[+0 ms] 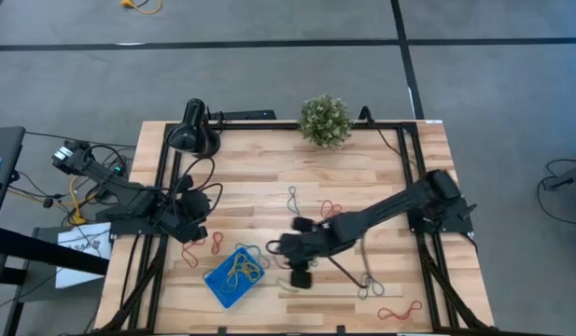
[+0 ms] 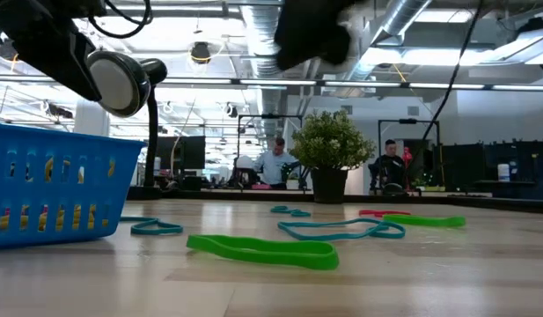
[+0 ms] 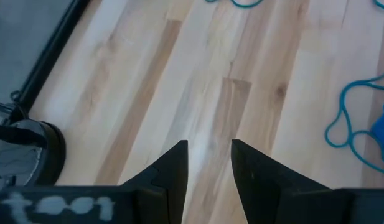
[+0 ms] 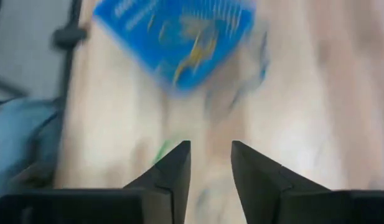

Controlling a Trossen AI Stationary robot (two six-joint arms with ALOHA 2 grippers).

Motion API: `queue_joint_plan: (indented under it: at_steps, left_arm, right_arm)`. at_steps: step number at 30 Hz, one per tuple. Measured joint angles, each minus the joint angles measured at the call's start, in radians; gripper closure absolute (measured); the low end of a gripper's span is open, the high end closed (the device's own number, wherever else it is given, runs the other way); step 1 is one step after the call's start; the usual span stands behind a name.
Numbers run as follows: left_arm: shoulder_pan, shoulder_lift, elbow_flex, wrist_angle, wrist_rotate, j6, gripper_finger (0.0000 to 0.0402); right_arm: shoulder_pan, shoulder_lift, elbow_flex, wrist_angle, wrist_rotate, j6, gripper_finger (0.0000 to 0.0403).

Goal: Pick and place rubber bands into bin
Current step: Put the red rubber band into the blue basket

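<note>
Your inventory, placed from the bin (image 1: 235,276):

- Bin: blue tray at the table's (image 1: 362,182) front left; yellow bands (image 1: 243,268) lie inside.
- Loose bands: red (image 1: 200,245) just left of it; green (image 2: 264,250) and teal (image 2: 341,231) to its right; more red (image 1: 400,311) well to the right.
- Right gripper (image 4: 210,163): just right of the bin, fingers apart, holding nothing.
- Left gripper (image 3: 209,163): left of the bin, fingers apart, empty, over bare wood.
- Lamp (image 1: 191,131), plant (image 1: 324,119): far behind the bin.
</note>
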Motion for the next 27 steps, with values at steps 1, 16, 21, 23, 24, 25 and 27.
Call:
queue_joint_plan:
  at_steps: [1,16,21,23,24,25,27]
  left_arm:
    - [0.000,0.000,0.000,0.000,0.000,0.000,0.0290]
    - [0.000,0.000,0.000,0.021,-0.021,0.001,0.0290]
    - [0.000,0.000,0.000,0.071,-0.033,-0.008,0.0290]
    - [0.000,0.000,0.000,0.088,-0.032,0.003,0.0290]
    - [0.000,0.000,0.000,0.093,-0.032,0.005,0.0290]
    - [0.000,0.000,0.000,0.092,-0.032,0.005,0.0290]
    - [0.000,0.000,0.000,0.089,-0.032,0.003,0.0290]
  right_arm:
    - [0.015,-0.028,0.000,-0.070,-0.047,0.071,0.0300]
    - [0.423,0.026,0.000,-0.568,-0.375,0.722,0.0299]
    - [0.488,0.106,0.000,-0.624,-0.449,0.705,0.0294]
    - [0.507,0.139,-0.001,-0.609,-0.450,0.678,0.0294]
    - [0.513,0.157,0.000,-0.592,-0.450,0.665,0.0294]
    - [0.515,0.176,0.000,-0.581,-0.450,0.660,0.0294]
    - [0.516,0.212,-0.001,-0.580,-0.460,0.659,0.0294]
